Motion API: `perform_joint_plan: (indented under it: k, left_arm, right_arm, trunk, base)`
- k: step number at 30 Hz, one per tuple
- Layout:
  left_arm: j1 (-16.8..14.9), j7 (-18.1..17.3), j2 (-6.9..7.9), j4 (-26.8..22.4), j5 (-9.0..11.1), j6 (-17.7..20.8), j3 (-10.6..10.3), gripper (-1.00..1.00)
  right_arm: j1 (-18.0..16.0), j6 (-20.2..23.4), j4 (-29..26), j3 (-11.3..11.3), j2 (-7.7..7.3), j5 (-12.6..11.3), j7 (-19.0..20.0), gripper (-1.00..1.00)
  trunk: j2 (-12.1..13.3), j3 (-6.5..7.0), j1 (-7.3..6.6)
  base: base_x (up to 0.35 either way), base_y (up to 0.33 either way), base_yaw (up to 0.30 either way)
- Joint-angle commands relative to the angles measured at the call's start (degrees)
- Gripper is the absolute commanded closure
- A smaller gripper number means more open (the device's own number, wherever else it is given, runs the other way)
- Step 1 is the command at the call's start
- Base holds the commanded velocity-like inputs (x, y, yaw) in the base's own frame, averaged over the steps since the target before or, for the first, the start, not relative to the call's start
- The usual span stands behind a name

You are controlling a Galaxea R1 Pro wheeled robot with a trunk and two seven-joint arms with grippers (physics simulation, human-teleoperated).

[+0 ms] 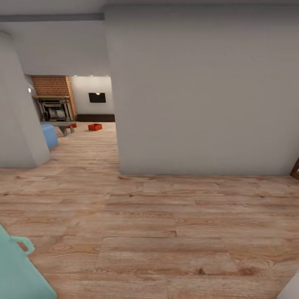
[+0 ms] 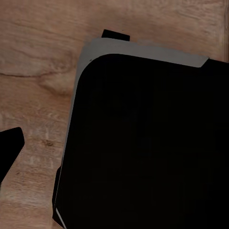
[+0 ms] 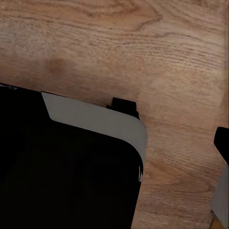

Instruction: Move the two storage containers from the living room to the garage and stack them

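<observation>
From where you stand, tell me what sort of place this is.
Likely a home hallway opening toward a living room: wood plank floor, a brick fireplace beyond, a blue sofa, and an orange container far off.

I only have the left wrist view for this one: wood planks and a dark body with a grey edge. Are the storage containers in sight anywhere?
Observer: Yes. In the head view, one orange-red container sits on the wood floor far ahead, through the opening to the left of a grey wall.
Operator: And the second one?
Observer: A smaller orange-red patch shows beside the coffee table, near the brick fireplace. It is likely the second one, partly hidden.
Operator: What does the right wrist see?
Observer: Wood planks and the robot's dark, grey-edged body. I cannot tell whether that gripper is open or shut.
</observation>
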Motion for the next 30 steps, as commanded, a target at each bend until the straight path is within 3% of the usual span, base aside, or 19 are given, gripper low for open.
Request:
perform_joint_plan:
  k: [1, 30]
  left_arm:
    - [0.0, 0.0, -0.01, -0.1, 0.3, 0.2, 0.1, -1.0]
    - [0.0, 0.0, -0.05, -0.1, 0.2, 0.2, 0.1, -1.0]
  right_arm:
    - [-0.1, -0.3, 0.2, 0.4, 0.01, -0.6, 0.3, -1.0]
    - [-0.1, -0.3, 0.2, 0.3, 0.06, -0.6, 0.3, -1.0]
  trunk:
    - [0.0, -0.06, 0.03]
    - [0.0, -0.06, 0.03]
  base:
    - [0.323, 0.0, 0.0]
    - [0.323, 0.0, 0.0]
